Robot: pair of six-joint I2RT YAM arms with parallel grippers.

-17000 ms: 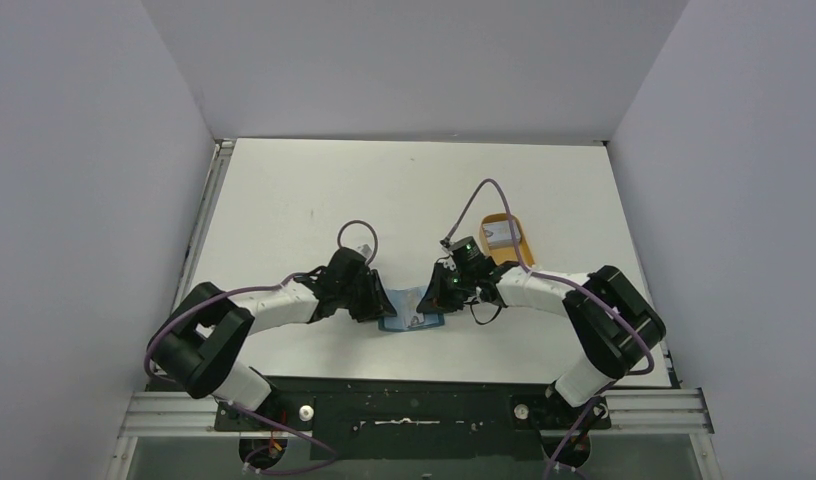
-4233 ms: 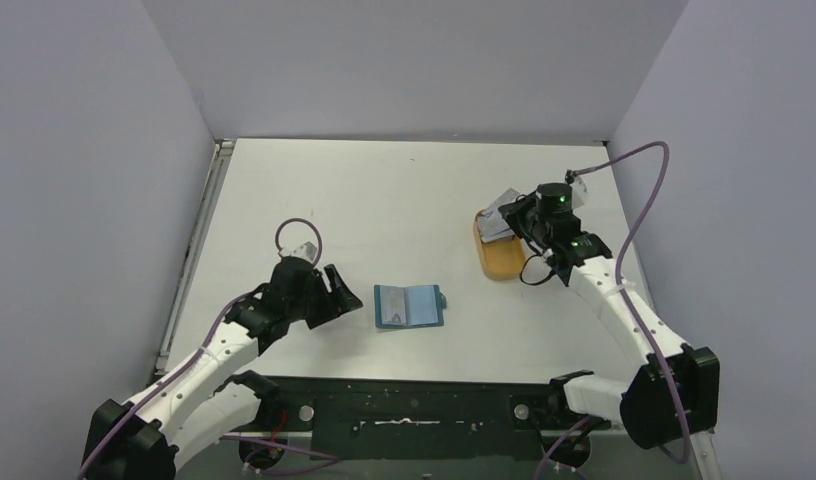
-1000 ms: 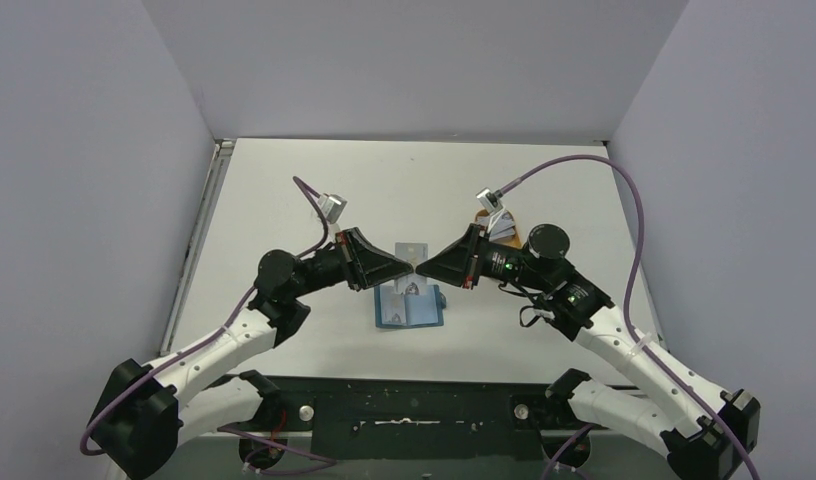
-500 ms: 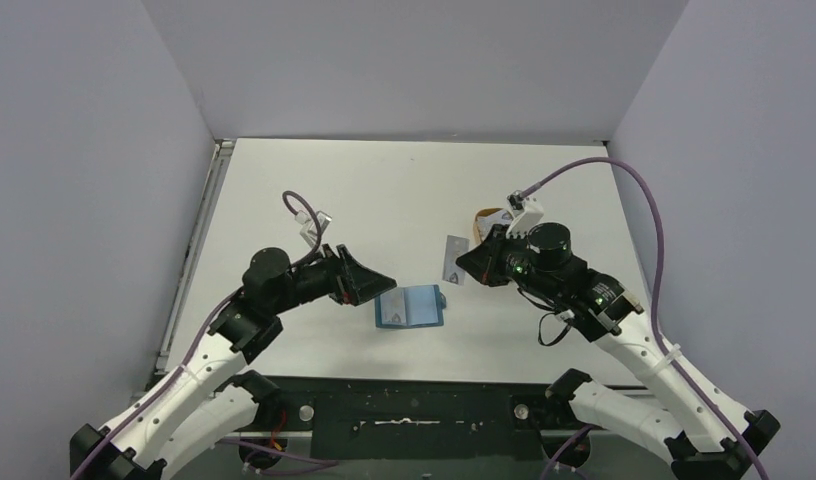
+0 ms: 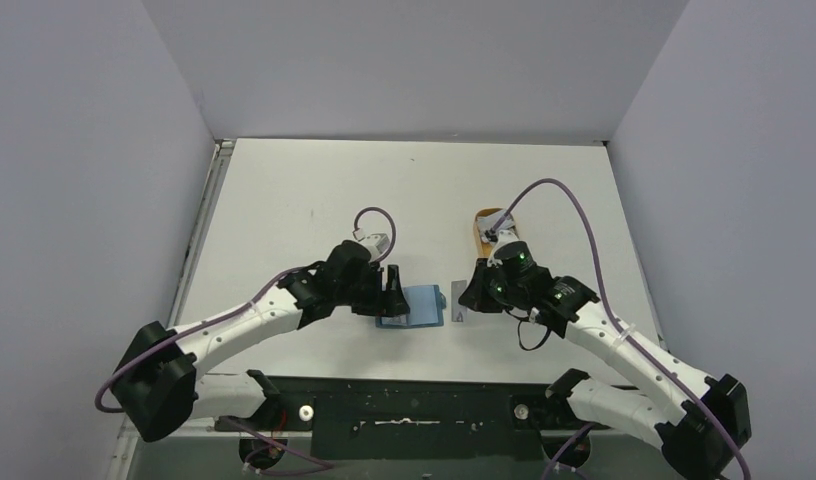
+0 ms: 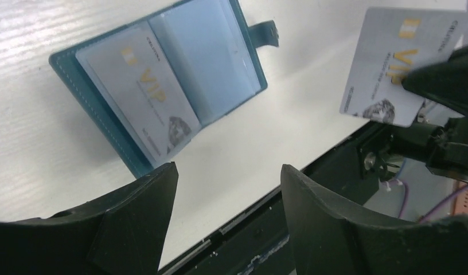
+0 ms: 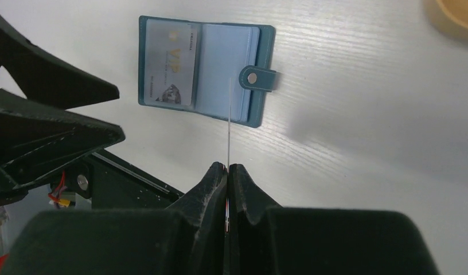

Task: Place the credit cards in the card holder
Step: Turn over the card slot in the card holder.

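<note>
The teal-blue card holder [image 5: 416, 305] lies open on the table, snap tab to its right. One grey credit card [image 6: 143, 97] marked VIP sits in its left sleeve. My right gripper [image 7: 227, 167] is shut on a second credit card [image 6: 386, 69], held on edge just right of the holder and seen as a thin line [image 7: 229, 120] in the right wrist view. My left gripper [image 6: 226, 195] stands open and empty, low over the table at the holder's left edge [image 5: 392, 297].
An orange oval tray [image 5: 487, 222] sits behind the right gripper [image 5: 471, 298], and its rim shows at the right wrist view's top corner [image 7: 455, 14]. The table's near edge and the black base rail [image 5: 414, 400] run close below the holder.
The grippers met at a card above the holder a second ago. My left gripper opened and dropped to the holder's left; the right one kept the card and lowered it to the holder's right.
</note>
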